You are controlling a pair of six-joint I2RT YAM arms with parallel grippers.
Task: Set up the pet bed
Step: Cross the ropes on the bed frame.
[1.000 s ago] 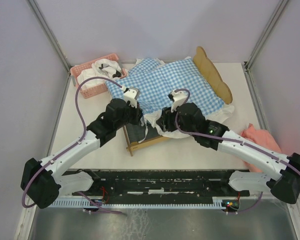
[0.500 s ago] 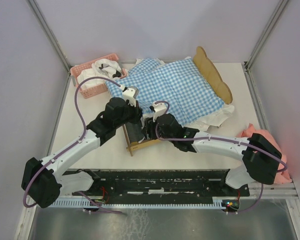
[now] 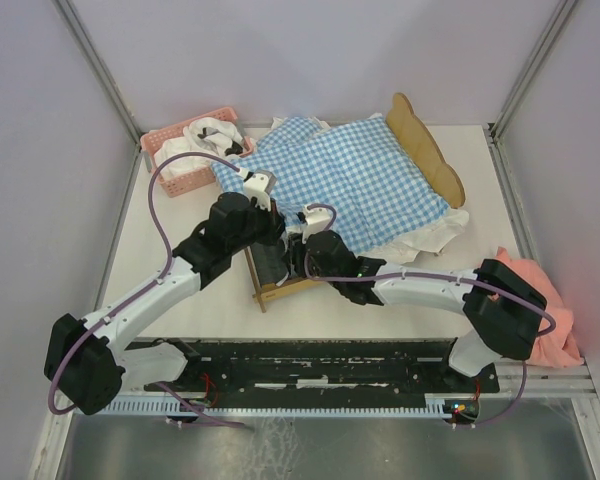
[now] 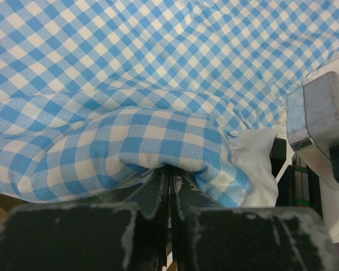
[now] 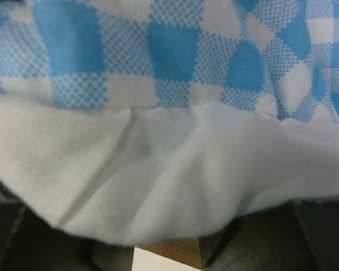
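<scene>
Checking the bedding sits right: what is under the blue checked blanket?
The wooden bed: its headboard, foot rail and a strip of dark base show past the blanket. A white lining peeks out below. The rest of the base is covered.

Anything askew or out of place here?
The gingham bedding lies crooked on the pet bed: its white ruffle spills off the headboard end onto the table, and the foot end's dark base is uncovered. A pink cloth lies at the table's right edge.

Top camera: high behind arm bases, looked down over whole counter [image 3: 310,318]. Both wrist cameras sat tight against gingham bedding [image 4: 158,68] at pet bed's [image 3: 430,150] 7 o'clock end; overhead covered that too.
</scene>
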